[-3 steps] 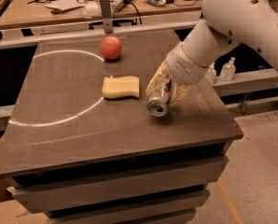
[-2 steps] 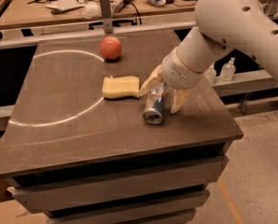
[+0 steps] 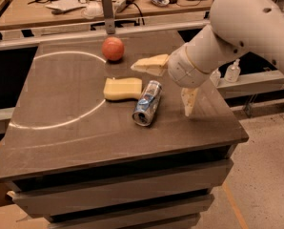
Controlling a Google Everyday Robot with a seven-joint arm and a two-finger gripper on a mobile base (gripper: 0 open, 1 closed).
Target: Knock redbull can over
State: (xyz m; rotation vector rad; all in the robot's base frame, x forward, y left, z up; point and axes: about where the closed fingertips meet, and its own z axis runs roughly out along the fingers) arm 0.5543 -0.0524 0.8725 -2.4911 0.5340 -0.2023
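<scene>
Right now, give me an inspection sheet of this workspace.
Surface: dark table with a white arc marked on it.
Job's things: redbull can lying on its side.
Clutter: yellow sponge beside the can; red ball behind it.
Grippers: gripper open, at the can's far end, not gripping it.
Cables: black cable on the back bench.
Surroundings: cluttered bench; clear bottle at right.

We find the can [image 3: 147, 103] lying on the table [image 3: 61, 113], sponge [image 3: 123, 88] just left, ball [image 3: 113, 48] behind, gripper [image 3: 170, 83] spread wide just right.
</scene>
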